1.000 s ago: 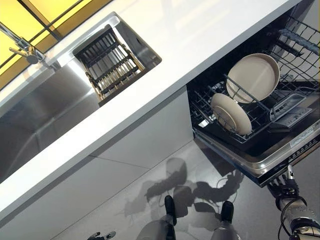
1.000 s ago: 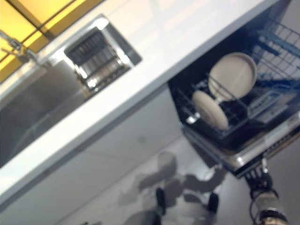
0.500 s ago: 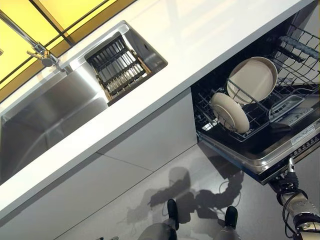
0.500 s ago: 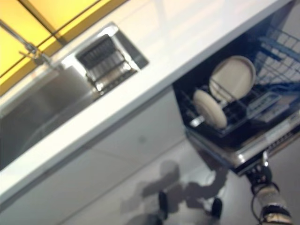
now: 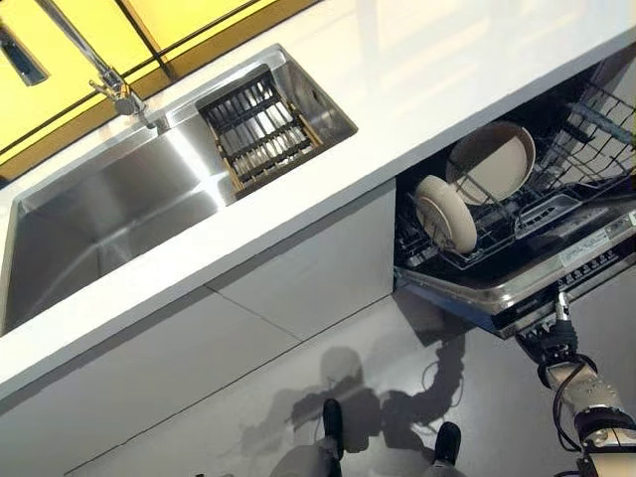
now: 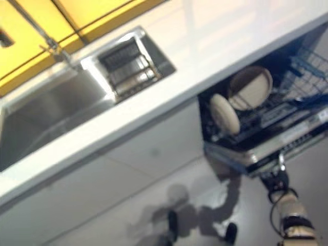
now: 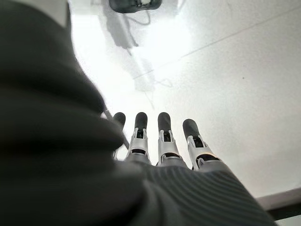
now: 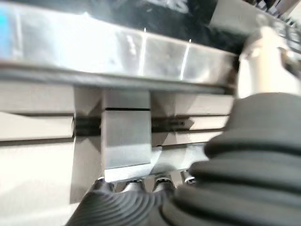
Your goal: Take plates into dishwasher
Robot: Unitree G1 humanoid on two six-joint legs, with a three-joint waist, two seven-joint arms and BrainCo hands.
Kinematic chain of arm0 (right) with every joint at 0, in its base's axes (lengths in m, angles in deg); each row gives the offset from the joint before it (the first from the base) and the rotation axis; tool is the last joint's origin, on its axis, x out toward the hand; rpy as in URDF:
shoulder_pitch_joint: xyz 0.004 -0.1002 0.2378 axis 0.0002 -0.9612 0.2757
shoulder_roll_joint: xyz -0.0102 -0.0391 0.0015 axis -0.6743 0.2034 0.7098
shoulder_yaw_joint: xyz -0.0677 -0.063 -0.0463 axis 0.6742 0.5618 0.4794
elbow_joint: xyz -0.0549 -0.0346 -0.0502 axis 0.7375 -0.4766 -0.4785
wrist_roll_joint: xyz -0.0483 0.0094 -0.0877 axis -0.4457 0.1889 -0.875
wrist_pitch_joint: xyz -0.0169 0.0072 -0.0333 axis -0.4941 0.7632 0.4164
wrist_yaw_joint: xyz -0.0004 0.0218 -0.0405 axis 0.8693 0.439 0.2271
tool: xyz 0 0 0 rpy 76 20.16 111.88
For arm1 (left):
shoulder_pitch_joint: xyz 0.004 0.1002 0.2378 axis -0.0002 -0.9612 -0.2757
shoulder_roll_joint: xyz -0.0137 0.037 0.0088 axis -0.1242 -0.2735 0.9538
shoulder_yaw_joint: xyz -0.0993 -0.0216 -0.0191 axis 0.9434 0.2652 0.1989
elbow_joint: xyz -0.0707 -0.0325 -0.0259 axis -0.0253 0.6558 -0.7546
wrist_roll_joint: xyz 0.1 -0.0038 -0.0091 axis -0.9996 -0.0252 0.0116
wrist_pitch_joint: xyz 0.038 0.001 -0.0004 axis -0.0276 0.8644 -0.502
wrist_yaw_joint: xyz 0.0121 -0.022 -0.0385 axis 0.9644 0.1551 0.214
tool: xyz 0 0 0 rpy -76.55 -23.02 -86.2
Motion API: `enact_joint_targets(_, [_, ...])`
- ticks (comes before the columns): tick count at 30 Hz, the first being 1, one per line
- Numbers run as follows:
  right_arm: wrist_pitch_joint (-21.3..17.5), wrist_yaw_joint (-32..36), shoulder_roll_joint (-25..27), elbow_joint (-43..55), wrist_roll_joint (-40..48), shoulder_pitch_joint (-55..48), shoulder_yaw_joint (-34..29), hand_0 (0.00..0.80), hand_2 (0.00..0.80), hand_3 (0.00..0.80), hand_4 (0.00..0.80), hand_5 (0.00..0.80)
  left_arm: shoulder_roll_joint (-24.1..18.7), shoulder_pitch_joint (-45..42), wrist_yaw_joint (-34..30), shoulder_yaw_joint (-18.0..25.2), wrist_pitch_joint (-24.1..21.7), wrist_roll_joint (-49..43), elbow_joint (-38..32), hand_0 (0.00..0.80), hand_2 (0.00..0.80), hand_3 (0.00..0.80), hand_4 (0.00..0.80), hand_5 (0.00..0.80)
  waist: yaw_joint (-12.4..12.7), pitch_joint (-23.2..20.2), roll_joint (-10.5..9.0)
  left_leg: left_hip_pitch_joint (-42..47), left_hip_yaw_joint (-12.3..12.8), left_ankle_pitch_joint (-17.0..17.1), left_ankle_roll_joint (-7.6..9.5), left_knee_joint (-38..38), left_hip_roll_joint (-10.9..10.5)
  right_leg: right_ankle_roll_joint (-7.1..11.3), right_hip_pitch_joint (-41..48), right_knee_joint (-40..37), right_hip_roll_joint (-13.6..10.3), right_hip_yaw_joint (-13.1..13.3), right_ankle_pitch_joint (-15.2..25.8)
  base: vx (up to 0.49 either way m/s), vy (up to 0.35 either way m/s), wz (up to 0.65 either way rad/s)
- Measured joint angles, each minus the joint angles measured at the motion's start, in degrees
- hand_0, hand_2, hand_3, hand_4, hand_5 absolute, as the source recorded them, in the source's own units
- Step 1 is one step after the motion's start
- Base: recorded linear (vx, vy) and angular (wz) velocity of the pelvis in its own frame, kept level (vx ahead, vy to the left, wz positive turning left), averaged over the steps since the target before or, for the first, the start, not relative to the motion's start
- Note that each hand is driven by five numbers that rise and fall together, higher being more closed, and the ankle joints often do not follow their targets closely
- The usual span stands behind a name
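Observation:
Two beige plates stand in the lower rack (image 5: 561, 189) of the open dishwasher at the right: a large one (image 5: 492, 159) behind and a smaller one (image 5: 444, 212) in front of it. The dishwasher door (image 5: 517, 283) is partly raised. My right hand (image 5: 558, 340) is below the door's front edge, open, with straight fingers touching its underside; the metal door edge (image 8: 117, 47) fills the right wrist view above the hand (image 8: 225, 165). My left hand (image 7: 160, 155) is open and empty, fingers straight over the pale floor, and shows only in its wrist view.
A white counter (image 5: 397, 89) runs across the view, with white cabinet fronts (image 5: 298, 268) below. A steel sink (image 5: 109, 219) at the left holds a dark slatted drainer (image 5: 263, 129), with a faucet (image 5: 104, 75) behind it.
The camera has shifted. The dishwasher door has swung further up, hiding more of the rack, with my right hand staying under its edge. The plates have not moved in the rack.

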Motion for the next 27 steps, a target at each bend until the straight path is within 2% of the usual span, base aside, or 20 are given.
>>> enact_joint_targets(4, [-0.59,-0.06,-0.99,0.14,1.18,3.19,-0.01,0.0,0.0,0.0,0.0,0.0,-1.81,0.02,-0.06,0.05,-0.01,-1.57,-0.2,0.0,0.0,0.0,0.0,0.0,1.56,-1.19,-2.06,0.1,-0.51,0.08,-0.04,0.07,0.09,0.03,0.58,-0.03,0.15,-0.73,-0.01,0.035,-0.033,0.09])
enact_joint_targets(13, [0.4,0.41,-1.43,2.31,0.46,11.24,-0.04,0.0,0.0,0.0,0.0,0.0,-3.96,-0.1,-0.08,0.04,-0.04,-2.3,-0.54,0.0,0.0,0.0,0.0,0.0,5.19,-3.26,-5.17,1.13,-1.83,0.15,-0.14,0.13,-0.05,0.33,3.14,-0.04,0.29,-2.13,-1.15,0.039,-0.016,0.15])
enact_joint_targets(17, [1.81,0.87,-1.63,2.34,-5.22,12.44,-0.73,0.0,0.0,0.0,0.0,0.0,-5.43,-0.01,-0.18,0.04,-0.03,-3.84,-0.63,0.0,0.0,0.0,0.0,0.0,5.99,-4.83,-7.95,1.13,-1.43,0.15,-0.15,0.16,0.09,0.29,3.64,-0.04,0.49,-2.16,-1.79,0.024,0.004,0.14])
enact_joint_targets(18, [2.58,0.92,-1.63,2.27,-8.19,12.65,-1.55,0.0,0.0,0.0,0.0,0.0,-6.09,-0.01,-0.18,0.04,-0.02,-4.25,-0.56,0.0,0.0,0.0,0.0,0.0,5.97,-5.68,-9.16,1.25,-1.33,0.14,-0.15,0.15,0.11,0.26,3.83,-0.04,0.52,-2.16,-1.99,0.073,-0.001,0.08])
enact_joint_targets(22, [5.85,1.84,-1.64,0.55,-17.45,11.64,-2.12,0.0,0.0,0.0,0.0,0.0,-7.07,-0.02,-0.14,0.04,-0.09,-4.26,-0.47,0.0,0.0,0.0,0.0,0.0,5.81,-7.65,-11.71,2.62,-1.12,-0.32,-0.2,0.1,0.31,-0.05,5.13,-0.06,0.66,-2.02,-2.62,0.034,0.008,0.0])
enact_joint_targets(27, [8.96,4.39,-2.14,-1.9,-30.25,5.67,-1.73,0.0,0.0,0.0,0.0,0.0,-7.15,-0.07,-0.05,0.04,-0.07,-4.27,-0.44,0.0,0.0,0.0,0.0,0.0,5.66,-11.38,-12.66,3.13,-0.87,-0.71,-0.57,0.04,0.83,-0.27,5.51,-0.2,1.08,-1.76,-3.01,-0.001,0.006,-0.02])
